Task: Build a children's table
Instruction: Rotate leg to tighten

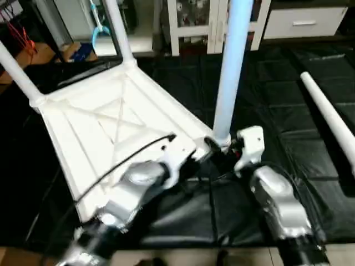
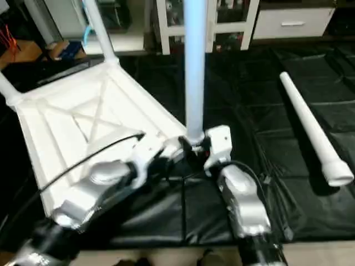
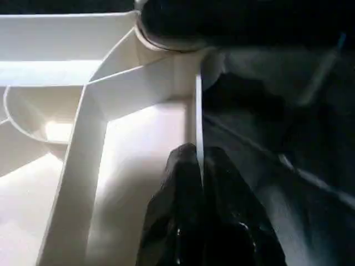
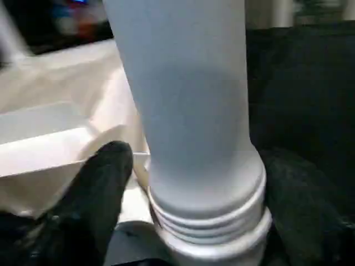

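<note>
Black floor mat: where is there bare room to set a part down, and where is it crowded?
Bare mat lies between the upright leg and the loose leg lying on the right. Another patch sits between the two forearms. Crowded: the tabletop corner, where the left gripper pinches the rim and the right gripper flanks the upright leg's base.

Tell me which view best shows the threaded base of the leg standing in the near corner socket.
The right wrist view: the leg's base is close up, its ridged rings visible, with a black finger beside it. Both eye views show the whole leg upright, the base partly hidden behind the grippers. The left wrist view shows mainly the white tabletop frame.
</note>
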Robot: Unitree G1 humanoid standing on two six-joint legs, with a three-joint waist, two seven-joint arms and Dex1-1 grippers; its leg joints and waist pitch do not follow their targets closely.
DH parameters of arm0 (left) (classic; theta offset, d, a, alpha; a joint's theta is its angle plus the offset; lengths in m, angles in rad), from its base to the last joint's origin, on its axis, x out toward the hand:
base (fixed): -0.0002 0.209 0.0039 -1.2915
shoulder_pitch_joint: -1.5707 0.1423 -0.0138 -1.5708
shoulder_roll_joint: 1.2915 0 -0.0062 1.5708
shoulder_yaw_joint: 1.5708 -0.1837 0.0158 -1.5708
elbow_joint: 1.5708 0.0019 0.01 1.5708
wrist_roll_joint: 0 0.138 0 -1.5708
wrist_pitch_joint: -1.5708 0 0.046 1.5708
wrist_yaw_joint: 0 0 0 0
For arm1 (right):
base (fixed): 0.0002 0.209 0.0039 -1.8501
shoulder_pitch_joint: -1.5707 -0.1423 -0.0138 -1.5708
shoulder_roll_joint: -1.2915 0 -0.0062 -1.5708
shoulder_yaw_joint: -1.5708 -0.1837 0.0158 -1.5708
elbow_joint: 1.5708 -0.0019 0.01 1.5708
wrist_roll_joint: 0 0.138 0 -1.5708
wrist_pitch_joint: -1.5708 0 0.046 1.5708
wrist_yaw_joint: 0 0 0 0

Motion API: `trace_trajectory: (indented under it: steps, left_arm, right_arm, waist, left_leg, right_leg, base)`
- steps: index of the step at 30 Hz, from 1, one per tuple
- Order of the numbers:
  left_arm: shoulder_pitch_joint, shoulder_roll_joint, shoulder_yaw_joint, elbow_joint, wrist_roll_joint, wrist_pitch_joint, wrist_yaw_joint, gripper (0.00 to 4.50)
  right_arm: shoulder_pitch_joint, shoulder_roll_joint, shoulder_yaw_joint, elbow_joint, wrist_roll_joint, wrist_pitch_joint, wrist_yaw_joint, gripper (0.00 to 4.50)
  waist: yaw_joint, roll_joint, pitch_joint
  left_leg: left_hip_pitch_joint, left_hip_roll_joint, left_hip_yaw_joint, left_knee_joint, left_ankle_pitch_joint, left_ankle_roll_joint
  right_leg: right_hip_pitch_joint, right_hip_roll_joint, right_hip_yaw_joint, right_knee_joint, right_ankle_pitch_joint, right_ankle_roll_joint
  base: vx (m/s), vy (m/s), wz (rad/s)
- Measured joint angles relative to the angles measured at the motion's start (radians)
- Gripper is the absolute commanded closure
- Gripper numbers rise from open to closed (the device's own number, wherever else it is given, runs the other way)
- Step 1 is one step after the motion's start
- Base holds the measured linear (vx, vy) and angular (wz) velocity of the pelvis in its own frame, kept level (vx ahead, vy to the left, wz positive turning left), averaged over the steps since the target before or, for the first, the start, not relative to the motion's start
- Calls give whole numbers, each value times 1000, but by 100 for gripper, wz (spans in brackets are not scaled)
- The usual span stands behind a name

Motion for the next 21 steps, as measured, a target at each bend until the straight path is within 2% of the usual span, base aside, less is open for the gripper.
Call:
trace_trajectory:
  steps: [1,4,7,14,21]
  left_arm:
    - [21,40,-8,-39,-8,2,-38,450]
    - [68,108,-18,-120,-41,6,-116,450]
    - [91,143,-23,-167,-62,12,-163,450]
    - [118,212,-23,-231,-92,44,-208,450]
    - [127,228,-23,-244,-98,58,-223,450]
  right_arm:
    - [-1,-34,8,-35,30,14,64,20]
    - [-6,-137,24,-101,84,49,209,20]
    - [-11,-215,28,-120,99,49,324,20]
    - [-9,-337,49,-119,110,37,512,20]
    - [-16,-362,61,-90,109,9,574,20]
  waist:
    - [4,0,0]
    - [17,-1,-2]
    - [38,0,-3]
    - [40,-1,-3]
    - [36,-3,-2]
  left_leg:
    - [0,1,0,0,0,0]
    - [2,4,2,4,0,0]
    - [0,10,5,6,4,5]
    - [-4,13,4,13,3,6]
    - [0,14,4,24,0,0]
  right_leg:
    - [-1,0,-1,3,5,0]
    - [-1,0,0,15,7,-3]
    - [0,3,-1,17,0,5]
    - [-1,6,-1,20,-7,-2]
    - [1,6,3,31,-7,-2]
  base:
    - [0,0,0]
    - [72,-30,8]
    - [80,-16,9]
    - [9,0,-1]
    - [0,0,0]
